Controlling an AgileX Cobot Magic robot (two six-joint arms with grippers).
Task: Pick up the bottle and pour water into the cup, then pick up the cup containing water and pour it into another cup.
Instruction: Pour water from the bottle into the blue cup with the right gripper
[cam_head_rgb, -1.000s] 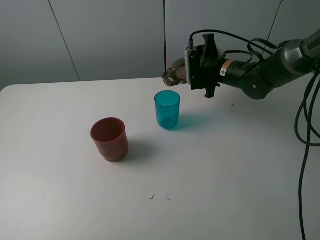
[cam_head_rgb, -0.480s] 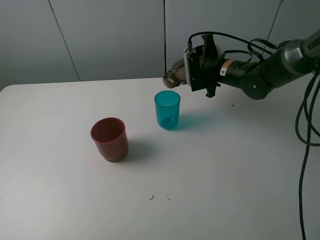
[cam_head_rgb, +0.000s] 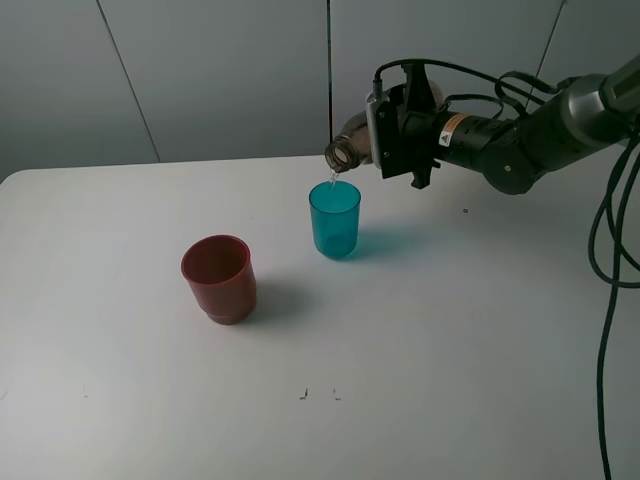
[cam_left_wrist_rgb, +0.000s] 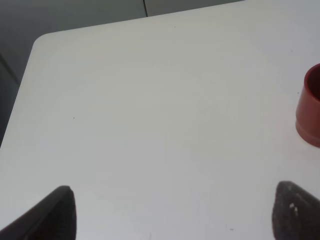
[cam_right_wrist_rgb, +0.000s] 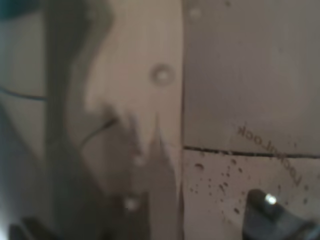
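Observation:
My right gripper (cam_head_rgb: 392, 130) is shut on the smoky grey-brown bottle (cam_head_rgb: 350, 143) and holds it tipped nearly flat. The bottle's open mouth is just above the rim of the teal cup (cam_head_rgb: 334, 220), and a thin stream of water falls into the cup. The red cup (cam_head_rgb: 218, 278) stands upright to the left and nearer the front, and its edge also shows in the left wrist view (cam_left_wrist_rgb: 311, 107). In the right wrist view the wet, translucent bottle (cam_right_wrist_rgb: 150, 125) fills the frame. My left gripper (cam_left_wrist_rgb: 175, 215) is open and empty above bare table.
The white table (cam_head_rgb: 450, 340) holds only the two cups. A grey wall stands behind it. Black cables (cam_head_rgb: 610, 250) hang at the right edge. The table's far left corner (cam_left_wrist_rgb: 40, 42) shows in the left wrist view.
The right gripper has tipped the bottle a little more, with its mouth over the teal cup. Water now runs out of it. The cups have not moved.

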